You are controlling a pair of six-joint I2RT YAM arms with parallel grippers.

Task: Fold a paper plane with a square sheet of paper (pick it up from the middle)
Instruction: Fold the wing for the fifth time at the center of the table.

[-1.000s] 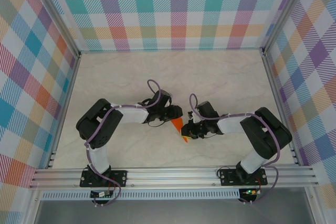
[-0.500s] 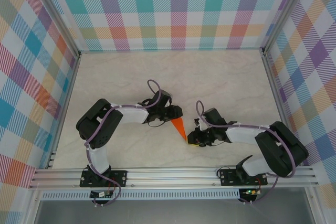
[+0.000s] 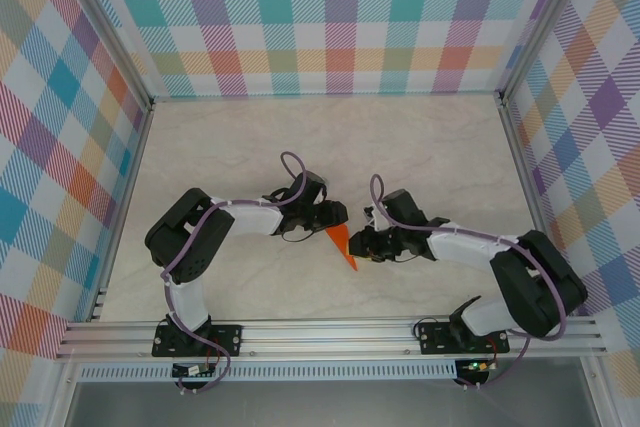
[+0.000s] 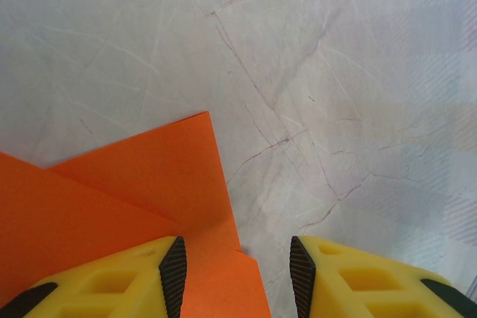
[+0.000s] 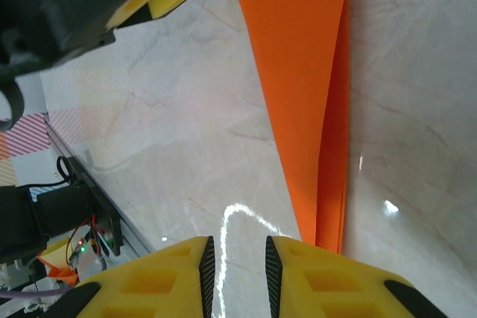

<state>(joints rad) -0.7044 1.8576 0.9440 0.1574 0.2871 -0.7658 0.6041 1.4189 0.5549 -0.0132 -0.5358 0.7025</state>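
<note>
**Top view, left to right.** My left arm (image 3: 215, 237) extends from its base at the near rail (image 3: 330, 332) toward the middle of the table (image 3: 440, 147). My left gripper (image 3: 336, 217) sits at the wide upper end of the paper plane (image 3: 343, 246). The plane is a narrow orange dart lying flat on the marbled table, between the two grippers. Its wide end is up-left and its point is aimed down-right toward the rail. Just beside its lower half, on the right, is my right gripper (image 3: 360, 246). My right arm (image 3: 470, 245) bends back behind it to its own base.

**Left wrist view.** The jaws of my left gripper stand partly open, well apart, and clasp nothing. The finger on the left of this view (image 4: 112, 281) lies over the orange paper; whether it presses on the sheet I cannot tell. The other finger (image 4: 373, 281) is over bare table. Overlapping folded layers show, and one corner of paper reaches into the gap between the jaws.

**Right wrist view.** The jaws of my right gripper are only a narrow slit apart. Bare table and a streak of glare show in the slit, and nothing is gripped. The dart runs from the top edge down behind the right-hand finger (image 5: 350, 281), which hides its point; I cannot tell whether they touch. A fold line runs along its length. At the top left, a yellow finger of my left gripper meets the plane's wide end.
</note>
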